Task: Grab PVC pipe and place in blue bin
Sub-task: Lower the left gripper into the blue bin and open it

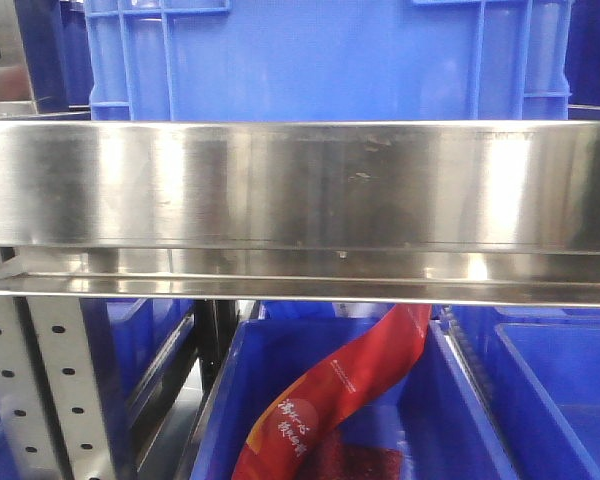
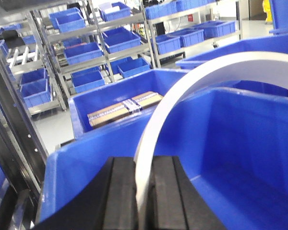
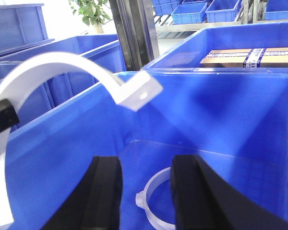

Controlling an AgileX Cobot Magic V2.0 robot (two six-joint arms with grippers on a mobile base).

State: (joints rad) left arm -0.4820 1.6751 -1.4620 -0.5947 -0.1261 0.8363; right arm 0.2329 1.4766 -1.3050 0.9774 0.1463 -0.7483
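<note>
A white, curved PVC pipe piece (image 2: 182, 91) arches up over the blue bin (image 2: 240, 124). My left gripper (image 2: 143, 165) is shut on its lower end. In the right wrist view the same white arc (image 3: 62, 64) hangs above the bin's left wall (image 3: 62, 143), ending in a flat tab. My right gripper (image 3: 145, 163) is open inside the bin and holds nothing. A second white ring (image 3: 156, 201) lies on the bin floor below its fingers. Neither gripper shows in the front view.
A steel shelf beam (image 1: 300, 190) fills the front view, with a red packet (image 1: 340, 390) in a blue bin below it. A neighbouring bin holds a strapped cardboard box (image 2: 125, 108) (image 3: 249, 56). Racks of blue bins (image 2: 101, 43) stand behind, and a steel post (image 3: 132, 33).
</note>
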